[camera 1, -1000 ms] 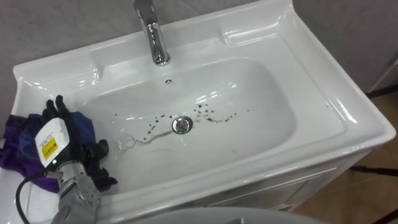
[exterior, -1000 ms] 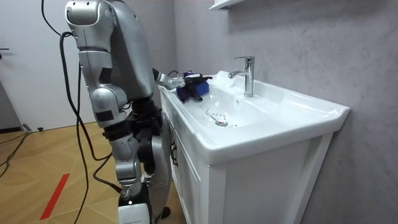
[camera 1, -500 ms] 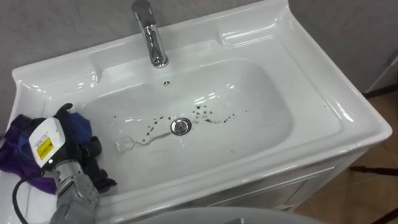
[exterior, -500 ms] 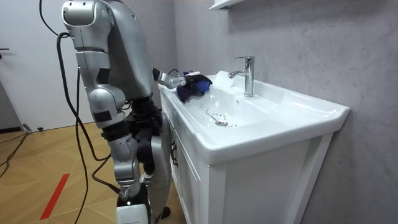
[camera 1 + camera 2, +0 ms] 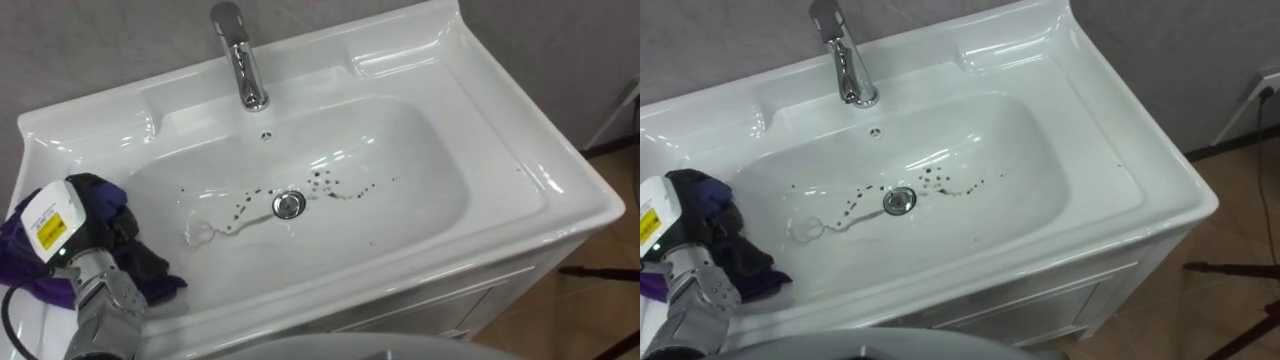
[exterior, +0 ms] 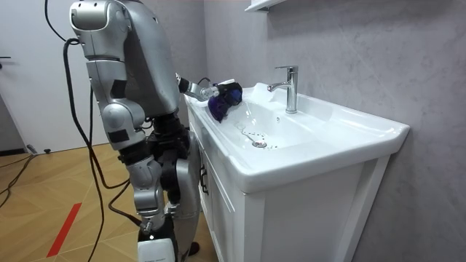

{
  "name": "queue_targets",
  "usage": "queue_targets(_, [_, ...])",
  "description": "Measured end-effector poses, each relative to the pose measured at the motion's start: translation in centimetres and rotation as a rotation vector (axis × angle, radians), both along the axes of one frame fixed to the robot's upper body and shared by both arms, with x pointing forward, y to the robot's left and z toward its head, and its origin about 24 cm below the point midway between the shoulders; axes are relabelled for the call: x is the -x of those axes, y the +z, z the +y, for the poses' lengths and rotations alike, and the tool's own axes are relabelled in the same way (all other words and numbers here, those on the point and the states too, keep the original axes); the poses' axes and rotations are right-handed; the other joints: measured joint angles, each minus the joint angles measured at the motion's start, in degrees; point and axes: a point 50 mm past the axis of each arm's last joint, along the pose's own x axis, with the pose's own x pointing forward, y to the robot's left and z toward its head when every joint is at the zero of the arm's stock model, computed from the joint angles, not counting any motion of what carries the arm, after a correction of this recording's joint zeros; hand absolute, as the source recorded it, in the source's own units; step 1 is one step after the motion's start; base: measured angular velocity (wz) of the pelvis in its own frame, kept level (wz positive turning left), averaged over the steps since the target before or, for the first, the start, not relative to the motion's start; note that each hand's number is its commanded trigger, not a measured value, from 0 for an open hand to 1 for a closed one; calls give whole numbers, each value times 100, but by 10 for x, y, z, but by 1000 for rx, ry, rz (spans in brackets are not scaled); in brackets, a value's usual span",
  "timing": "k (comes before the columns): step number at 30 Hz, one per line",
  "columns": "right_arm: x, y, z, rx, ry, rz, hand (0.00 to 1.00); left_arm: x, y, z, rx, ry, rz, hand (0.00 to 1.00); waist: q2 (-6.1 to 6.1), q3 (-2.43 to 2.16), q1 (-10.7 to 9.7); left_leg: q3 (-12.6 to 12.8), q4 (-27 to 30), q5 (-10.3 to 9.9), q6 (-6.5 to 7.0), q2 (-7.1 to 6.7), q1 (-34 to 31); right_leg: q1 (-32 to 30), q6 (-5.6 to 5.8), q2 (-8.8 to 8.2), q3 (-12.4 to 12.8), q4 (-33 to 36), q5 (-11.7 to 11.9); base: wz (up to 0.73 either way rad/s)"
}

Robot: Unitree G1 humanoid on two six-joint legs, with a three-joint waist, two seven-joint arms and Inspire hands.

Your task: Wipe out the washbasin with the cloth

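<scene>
The white basin [image 5: 500,110] has dark specks [image 5: 330,185] and a thin smear of water around its drain [image 5: 289,205]. A blue and purple cloth [image 5: 98,192] is bunched at the basin's left rim. My left hand [image 5: 122,238] is over it, dark fingers curled into the folds. In the room view the cloth [image 6: 222,98] is held in that hand [image 6: 202,91] a little above the rim. The robot stands at the basin's left front corner.
A chrome faucet [image 5: 240,55] stands at the back centre of the basin, with an overflow hole below it. The basin sits on a white cabinet [image 6: 291,211] against a grey wall. Wooden floor lies to the right.
My left hand's fingers went from straight over the cloth to curled into it. The cloth has bunched up and risen slightly off the rim.
</scene>
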Motion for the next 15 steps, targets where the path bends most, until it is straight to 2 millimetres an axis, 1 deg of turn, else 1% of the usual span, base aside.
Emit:
queue_targets(10, [-1, 0, 0, -2, 1, -8, 0, -1, 1, 2, -8, -2, -1, 100, -2, 0, -4, 34, -33, 9, 2, 0, 4, 3, 0, -4, 0, 3, -1, 0])
queue_targets(15, [-2, 0, 0, 1, 9, -14, 0, -1, -1, -2, 6, 3, -3, 100, -6, 0, -4, 27, -27, 10, 4, -3, 3, 1, 0, -9, -15, -4, -1, 0])
